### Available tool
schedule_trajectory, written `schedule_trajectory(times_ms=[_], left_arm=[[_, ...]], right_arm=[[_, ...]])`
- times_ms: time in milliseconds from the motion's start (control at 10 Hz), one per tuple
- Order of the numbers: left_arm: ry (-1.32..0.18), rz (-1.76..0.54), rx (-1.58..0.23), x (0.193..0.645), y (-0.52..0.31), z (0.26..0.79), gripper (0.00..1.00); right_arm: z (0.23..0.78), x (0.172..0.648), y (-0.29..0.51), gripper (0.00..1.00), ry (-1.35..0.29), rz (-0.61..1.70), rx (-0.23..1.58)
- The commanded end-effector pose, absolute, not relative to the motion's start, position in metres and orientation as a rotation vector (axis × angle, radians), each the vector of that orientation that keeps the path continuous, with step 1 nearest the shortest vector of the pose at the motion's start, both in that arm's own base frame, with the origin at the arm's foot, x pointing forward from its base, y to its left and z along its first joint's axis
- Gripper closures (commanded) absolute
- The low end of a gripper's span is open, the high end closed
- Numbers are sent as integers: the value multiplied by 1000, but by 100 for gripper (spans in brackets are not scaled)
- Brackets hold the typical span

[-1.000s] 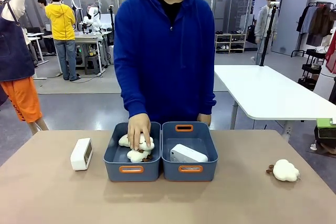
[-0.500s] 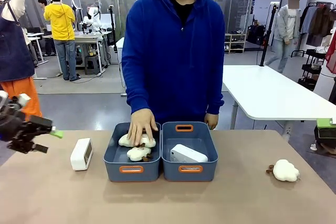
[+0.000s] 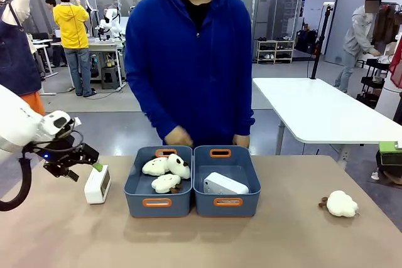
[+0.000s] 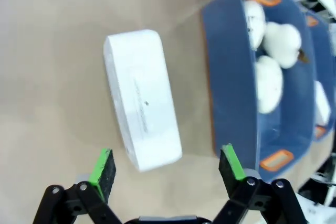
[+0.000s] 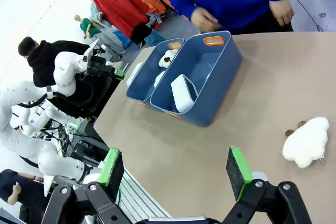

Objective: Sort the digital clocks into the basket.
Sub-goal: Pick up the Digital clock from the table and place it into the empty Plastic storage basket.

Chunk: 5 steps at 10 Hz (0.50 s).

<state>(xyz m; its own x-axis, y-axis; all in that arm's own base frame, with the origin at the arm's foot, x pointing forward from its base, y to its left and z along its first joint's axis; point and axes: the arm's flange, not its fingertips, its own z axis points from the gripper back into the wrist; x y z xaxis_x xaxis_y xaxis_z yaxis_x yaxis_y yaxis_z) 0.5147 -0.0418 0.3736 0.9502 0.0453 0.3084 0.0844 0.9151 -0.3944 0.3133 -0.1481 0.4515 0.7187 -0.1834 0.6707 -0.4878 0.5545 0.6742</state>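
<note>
Left end effector (image 4: pixel 167 162) agape, two clocks (image 3: pixel 97 184) (image 3: pixel 225 184)

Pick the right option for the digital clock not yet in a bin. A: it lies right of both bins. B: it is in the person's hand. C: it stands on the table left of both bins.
C: the digital clock stands on the table left of the bin holding plush toys, with the open left gripper close by it.

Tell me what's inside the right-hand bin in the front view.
One white digital clock lies in the basket, with bare floor showing beside it. The floor beneath the clock is covered, so anything under it cannot be seen.
</note>
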Motion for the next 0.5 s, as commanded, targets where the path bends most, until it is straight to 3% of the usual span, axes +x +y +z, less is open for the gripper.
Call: schedule_trajectory(times_ms=[0,400], left_arm=[[-360,23,-298,545,-55,366,0],[-342,20,-168,562,-76,338,0]], right_arm=[[450,315,-148,0,-795,199,987],[450,315,-148,0,-795,199,987]])
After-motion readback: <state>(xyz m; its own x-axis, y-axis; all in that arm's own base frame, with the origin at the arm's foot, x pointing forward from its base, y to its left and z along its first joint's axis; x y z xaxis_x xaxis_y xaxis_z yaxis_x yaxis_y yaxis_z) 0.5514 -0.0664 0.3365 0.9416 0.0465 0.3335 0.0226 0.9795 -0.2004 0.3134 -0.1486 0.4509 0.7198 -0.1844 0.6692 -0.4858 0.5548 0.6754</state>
